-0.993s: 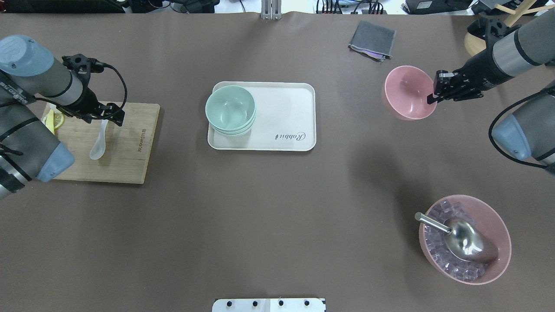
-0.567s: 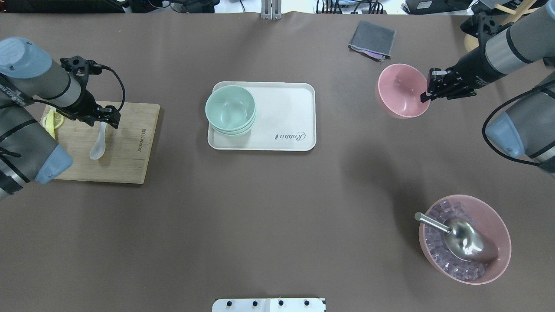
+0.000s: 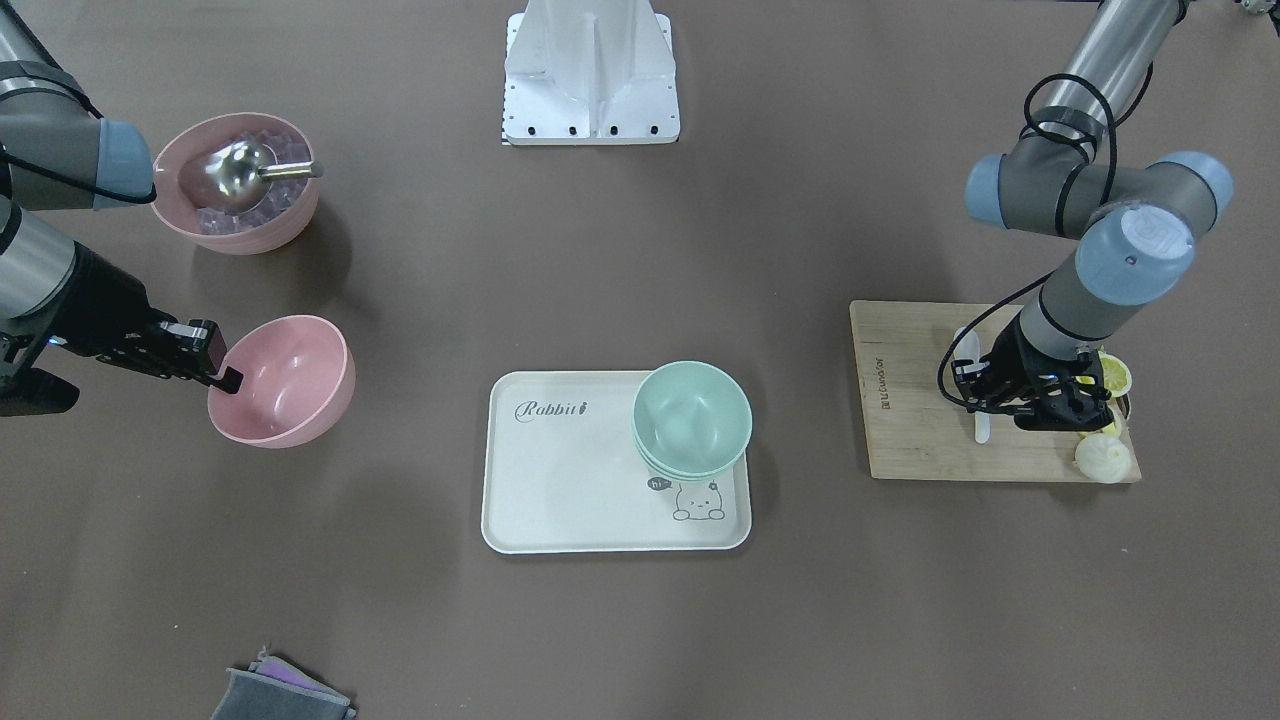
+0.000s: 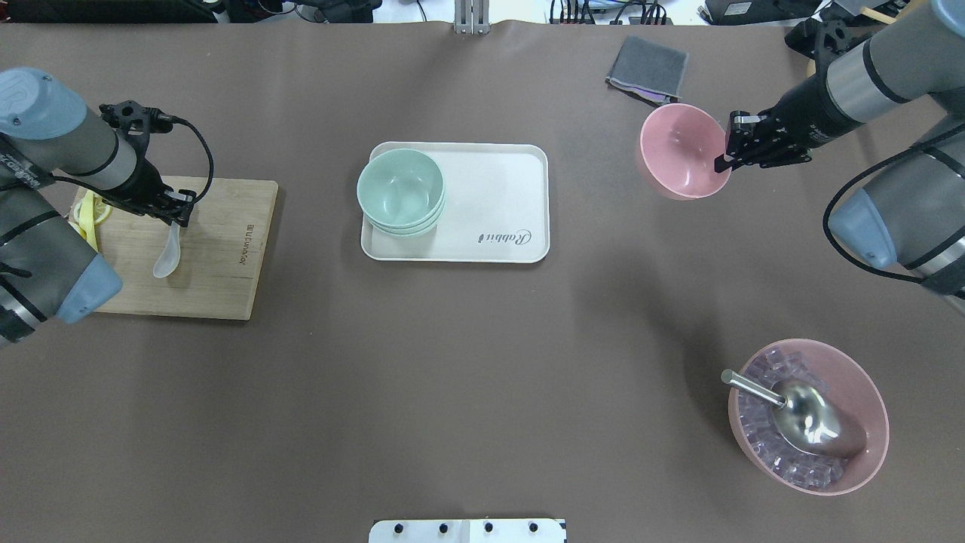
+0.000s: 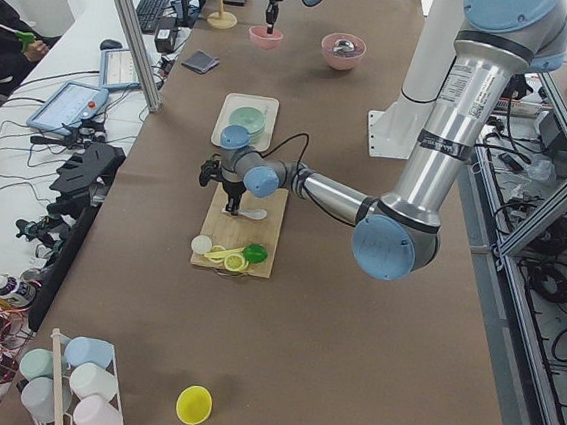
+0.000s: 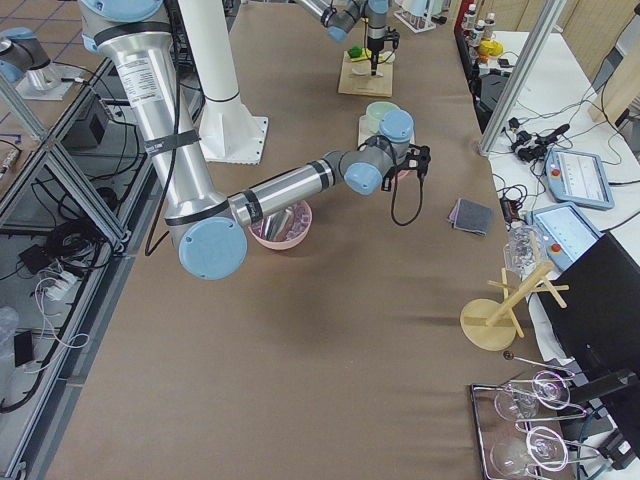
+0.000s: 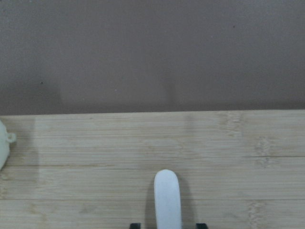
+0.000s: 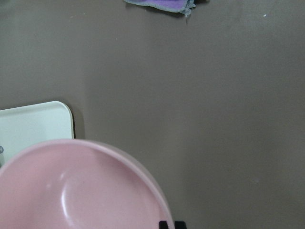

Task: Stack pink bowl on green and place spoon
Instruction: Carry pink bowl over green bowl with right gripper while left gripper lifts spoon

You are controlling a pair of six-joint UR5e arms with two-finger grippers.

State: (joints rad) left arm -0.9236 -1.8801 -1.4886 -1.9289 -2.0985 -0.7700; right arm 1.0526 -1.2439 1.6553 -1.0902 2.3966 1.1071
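Note:
My right gripper (image 4: 725, 154) is shut on the right rim of the small pink bowl (image 4: 678, 154) and holds it above the table, right of the tray. The bowl also shows in the front view (image 3: 290, 385) and the right wrist view (image 8: 81, 191). The stack of mint-green bowls (image 4: 399, 188) sits on the left end of the white tray (image 4: 497, 204). The white spoon (image 4: 166, 260) lies on the wooden cutting board (image 4: 219, 271). My left gripper (image 4: 179, 216) is open and straddles the spoon's handle (image 7: 167, 200), with a small gap on each side.
A large pink bowl of ice cubes with a metal scoop (image 4: 810, 415) stands near right. A folded grey cloth (image 4: 648, 69) lies far right of centre. Lemon slices (image 4: 94, 211) lie at the board's left edge, by my left arm.
My right gripper has carried the pink bowl leftward and a little farther back. My left gripper has partly closed over the spoon's handle.

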